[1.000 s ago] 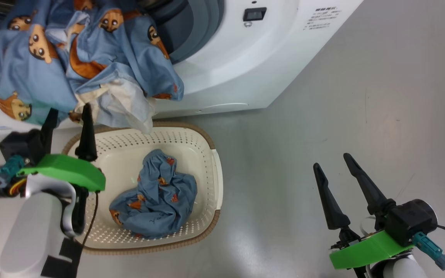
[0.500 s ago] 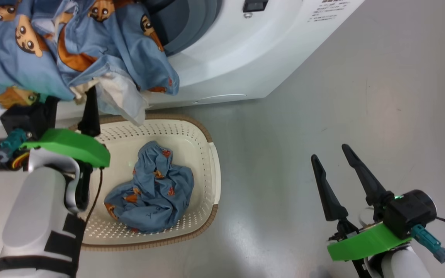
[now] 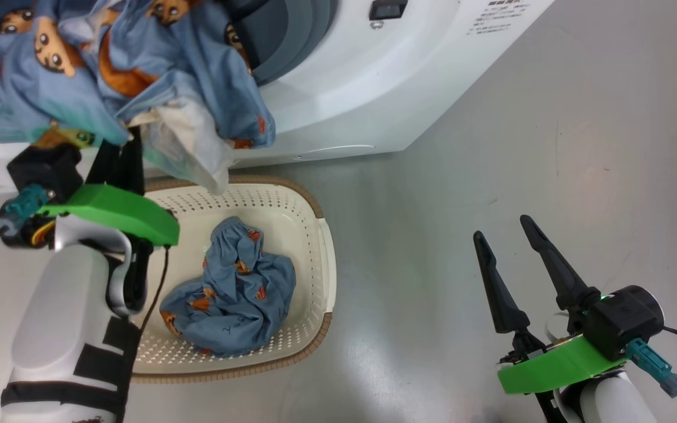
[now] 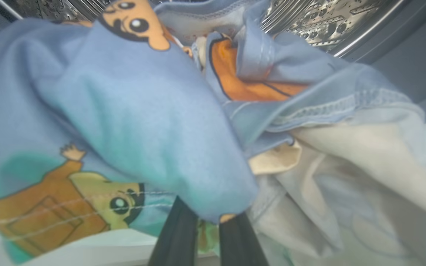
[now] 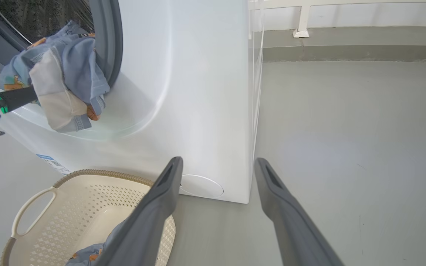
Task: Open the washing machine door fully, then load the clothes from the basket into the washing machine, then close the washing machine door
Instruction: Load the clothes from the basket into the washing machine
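My left gripper point(image 3: 116, 154) is shut on a bundle of the clothes point(image 3: 121, 76), light blue with cartoon figures, held up against the washing machine point(image 3: 374, 88) at its open mouth. In the left wrist view the fingers point(image 4: 178, 236) vanish into that fabric point(image 4: 142, 122), with the steel drum point(image 4: 327, 18) just behind. A second bundle of clothes point(image 3: 227, 299) lies in the cream basket point(image 3: 327, 264) on the floor below. My right gripper point(image 3: 503, 229) stands open and empty over the bare floor to the right. The washing machine door is out of view.
The grey floor point(image 3: 550, 147) stretches right of the machine. In the right wrist view, the machine's white side point(image 5: 198, 92) stands ahead, the basket rim point(image 5: 98, 173) lies at lower left, and a low wall ledge point(image 5: 346, 48) runs along the back.
My left gripper has risen and moved toward the drum opening with the clothes bundle. The right gripper stays where it was, open.
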### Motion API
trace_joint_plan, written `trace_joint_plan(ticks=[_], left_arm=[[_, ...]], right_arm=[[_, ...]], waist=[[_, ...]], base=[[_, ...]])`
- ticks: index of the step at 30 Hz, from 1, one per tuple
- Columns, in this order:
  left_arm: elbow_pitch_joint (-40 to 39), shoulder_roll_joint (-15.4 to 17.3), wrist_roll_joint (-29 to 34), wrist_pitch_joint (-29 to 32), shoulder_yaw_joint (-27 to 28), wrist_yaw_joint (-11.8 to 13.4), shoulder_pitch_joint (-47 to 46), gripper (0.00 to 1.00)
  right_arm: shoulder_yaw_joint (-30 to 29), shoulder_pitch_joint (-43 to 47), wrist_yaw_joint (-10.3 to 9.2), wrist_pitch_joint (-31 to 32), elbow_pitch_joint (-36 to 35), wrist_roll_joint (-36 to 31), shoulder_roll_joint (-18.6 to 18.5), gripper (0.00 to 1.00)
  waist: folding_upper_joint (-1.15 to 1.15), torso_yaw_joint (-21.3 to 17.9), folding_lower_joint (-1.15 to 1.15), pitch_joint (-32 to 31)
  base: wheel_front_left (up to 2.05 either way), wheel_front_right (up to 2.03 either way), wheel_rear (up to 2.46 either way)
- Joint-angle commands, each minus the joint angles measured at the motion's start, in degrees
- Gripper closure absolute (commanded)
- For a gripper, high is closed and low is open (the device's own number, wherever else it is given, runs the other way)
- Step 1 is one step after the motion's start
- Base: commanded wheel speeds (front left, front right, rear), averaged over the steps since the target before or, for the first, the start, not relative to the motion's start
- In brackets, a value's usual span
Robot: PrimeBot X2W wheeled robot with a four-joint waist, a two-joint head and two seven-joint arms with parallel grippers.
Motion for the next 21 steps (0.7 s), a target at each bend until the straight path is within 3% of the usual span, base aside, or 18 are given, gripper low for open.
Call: trace_joint_plan(ticks=[1, 7, 13, 21], left_arm=[[-3.21, 1.42, -0.92, 0.72, 0.63, -0.33, -0.47, 1.00], [-9.51, 1.87, -2.51, 3.97, 0.24, -0.29, -0.93, 1.00], [-14.44, 3.18, -3.34, 7.49, 1.78, 1.83, -3.29, 1.00], [-5.78, 5.93, -2.63, 6.55, 4.39, 4.30, -13.36, 1.00]], right_arm=[[1.39, 0.03, 0.16, -0.27, -0.91, 0.96, 0.25, 0.00], [1.98, -0.09, 0.16, -0.27, -0.65, 1.60, 0.25, 0.00], [2.80, 0.12, 0.16, -0.27, -0.36, 2.56, 0.25, 0.00], [4.72, 0.46, 0.16, -0.27, 0.11, 3.56, 0.26, 0.00]], waist=[[0.00, 0.10, 0.00, -0.33], [0.00, -0.15, 0.00, -0.86], [0.00, -1.44, 0.00, -1.47], [0.00, -5.58, 0.00, -1.67]], base=[[0.00, 0.00, 0.00], [0.00, 0.00, 0.00], [0.00, 0.00, 0.00], [0.00, 0.00, 0.00]])
